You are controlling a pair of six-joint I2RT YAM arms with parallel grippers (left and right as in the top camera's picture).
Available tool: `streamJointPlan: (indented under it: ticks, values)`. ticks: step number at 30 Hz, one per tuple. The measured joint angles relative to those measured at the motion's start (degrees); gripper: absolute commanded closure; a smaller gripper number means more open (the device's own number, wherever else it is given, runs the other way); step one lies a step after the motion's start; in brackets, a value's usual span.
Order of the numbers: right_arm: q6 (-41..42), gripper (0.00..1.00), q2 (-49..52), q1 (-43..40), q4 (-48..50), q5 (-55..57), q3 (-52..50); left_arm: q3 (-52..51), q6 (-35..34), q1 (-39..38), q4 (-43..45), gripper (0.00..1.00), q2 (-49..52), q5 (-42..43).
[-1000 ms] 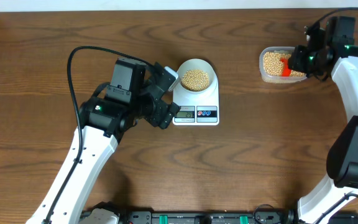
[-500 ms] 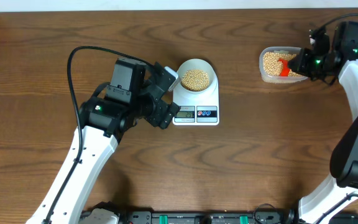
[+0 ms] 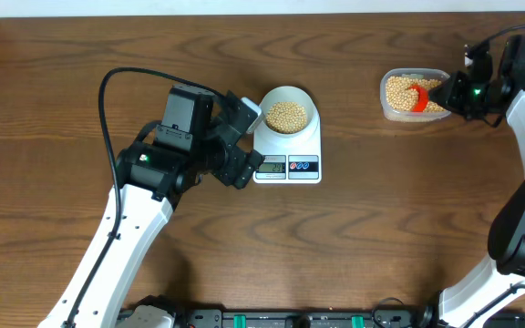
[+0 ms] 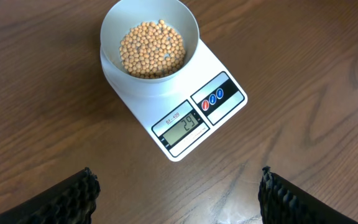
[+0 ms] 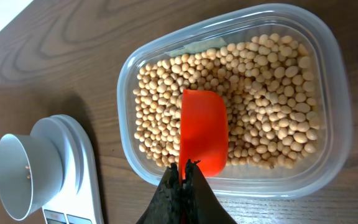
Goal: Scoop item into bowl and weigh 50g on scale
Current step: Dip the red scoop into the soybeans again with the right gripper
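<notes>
- Beans (image 4: 151,50): one heap lies in the bowl (image 4: 188,31), which stands on the scale (image 3: 312,144) at the end away from its display (image 4: 182,129). The main stock sits in a clear tub (image 5: 331,124), well apart from the scale on the right arm's side.
- Right gripper (image 5: 184,171): clenched on the near end of a red scoop (image 5: 202,134), which hangs over the tub's beans.
- Left gripper (image 4: 179,193): spread wide and holding nothing, just beside the scale on its left.
- Handling, my judgement: the beans are light, hard and smooth. They will roll and bounce, so pinching them is hopeless and they have to be carried in the scoop.
- The scoop looks like stiff plastic. The grip belongs at its handle end, and it should be kept level on the way to the scale.
- The bowl looks light and sits loose on the scale, so a nudge could shift it or upset the reading.
- Hard to make out: the display digits look like 29 in the left wrist view but are unreadable from overhead.
- Hidden: the scoop's handle lies under the closed fingers. I cannot tell whether the scoop's hollow or its back faces the camera; no beans show on it.
- Cut off: only the tips of the left fingers show, at the frame's bottom edge.
- The depth of beans in the tub cannot be judged.
</notes>
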Motion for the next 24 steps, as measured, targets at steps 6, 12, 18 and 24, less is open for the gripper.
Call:
streamJointPlan:
  ticks: [6,12,18,24]
  values:
    - [0.0,0.99,0.0,-0.5,0.5,-0.6,-0.8,0.0,0.0,0.0,0.0,0.16,0.0,0.0]
    - [1.3,0.99,0.0,-0.7,4.0,-1.4,-3.3,0.0,0.0,0.0,0.0,0.15,0.0,0.0]
    - [3.1,0.99,0.0,-1.0,5.5,-2.5,-4.6,0.0,0.0,0.0,0.0,0.16,0.0,0.0]
    - [4.8,0.99,0.0,-1.0,5.6,-2.6,-4.7,0.0,0.0,0.0,0.0,0.15,0.0,0.0]
